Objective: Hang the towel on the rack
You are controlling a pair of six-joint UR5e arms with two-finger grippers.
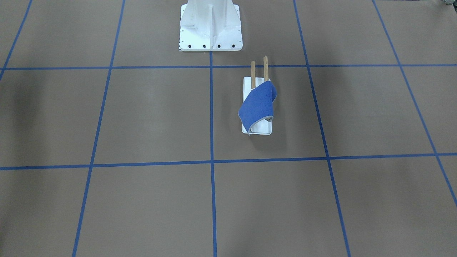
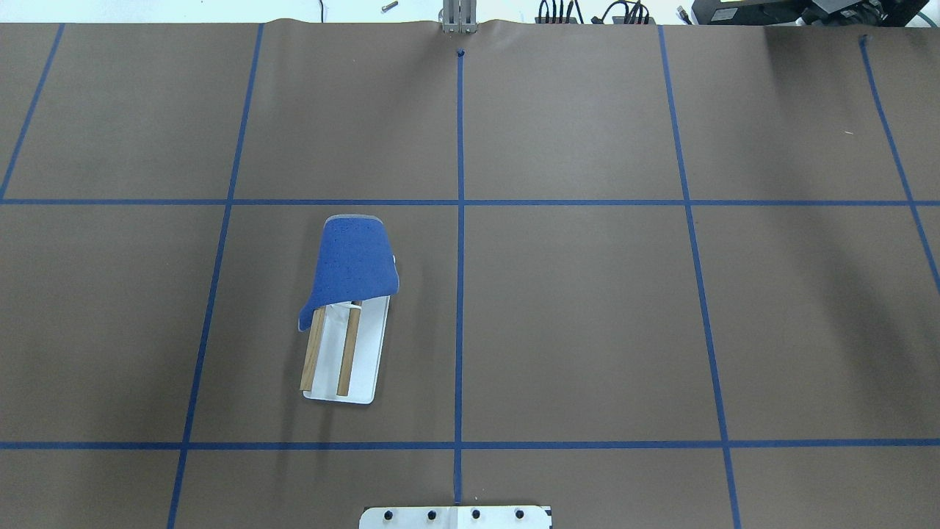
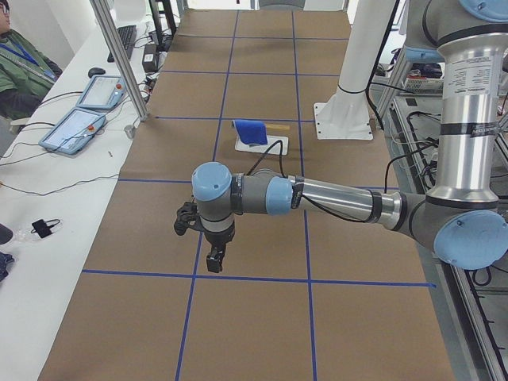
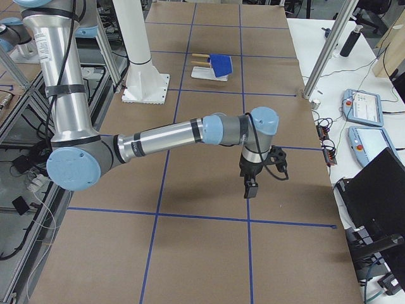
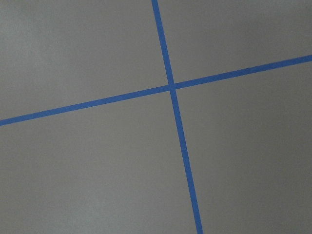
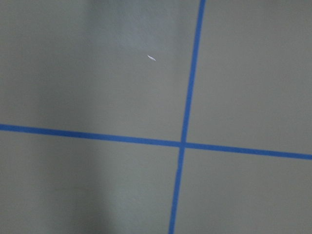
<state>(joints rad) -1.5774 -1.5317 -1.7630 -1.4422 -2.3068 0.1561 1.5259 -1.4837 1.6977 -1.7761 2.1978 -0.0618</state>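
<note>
Well, from across the table (image 1: pixel 142 117) the rack (image 1: pixel 253 71) stands in the robot's left half. Its long axis runs from the robot toward the operators' side. The towel (image 1: pixel 257 105) is draped over both dowels (image 1: pixel 265 67) at the operators' end, one corner hanging down toward the white base (image 1: pixel 267 129).

Overhead, the rack (image 2: pixel 367 360) leans slightly off the blue tape lines (image 2: pixel 460 294). The dowels' bare ends point back at the robot, and this view shows the base's robot-side end uncovered.

From the table's left end, the left tool (image 3: pixel 214 260) hangs over bare table, well apart from the rack; I cannot tell whether it is open or closed. From the right end, the right tool (image 4: pixel 250 188) hangs likewise, and its state is just as unreadable.

Both wrist cameras show only brown table and crossing tape.
</note>
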